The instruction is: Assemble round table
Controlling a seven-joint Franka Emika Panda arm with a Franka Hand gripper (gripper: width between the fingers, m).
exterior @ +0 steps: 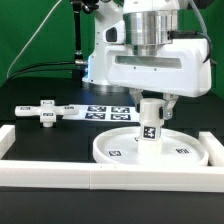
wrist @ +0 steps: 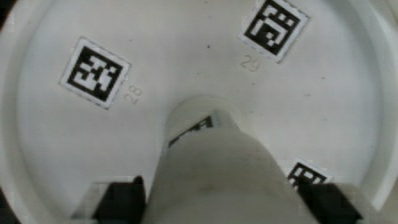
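The large white rimmed disc (exterior: 150, 148) lies flat on the black table near the front rail, with tags on its face. The short white cylinder leg (exterior: 150, 120) stands upright over the disc's middle, a tag on its side. My gripper (exterior: 151, 104) is shut on the leg's upper end. In the wrist view the leg (wrist: 217, 160) runs down between my two black fingers (wrist: 118, 198), and the disc (wrist: 160, 60) fills the background with three tags. I cannot tell whether the leg's foot touches the disc. The cross-shaped piece (exterior: 42, 111) lies on the table at the exterior view's left.
The marker board (exterior: 105, 110) lies flat behind the disc. Long white border rails (exterior: 60, 172) run along the front and the exterior view's left. A black stand pole (exterior: 78, 40) and cables are at the back.
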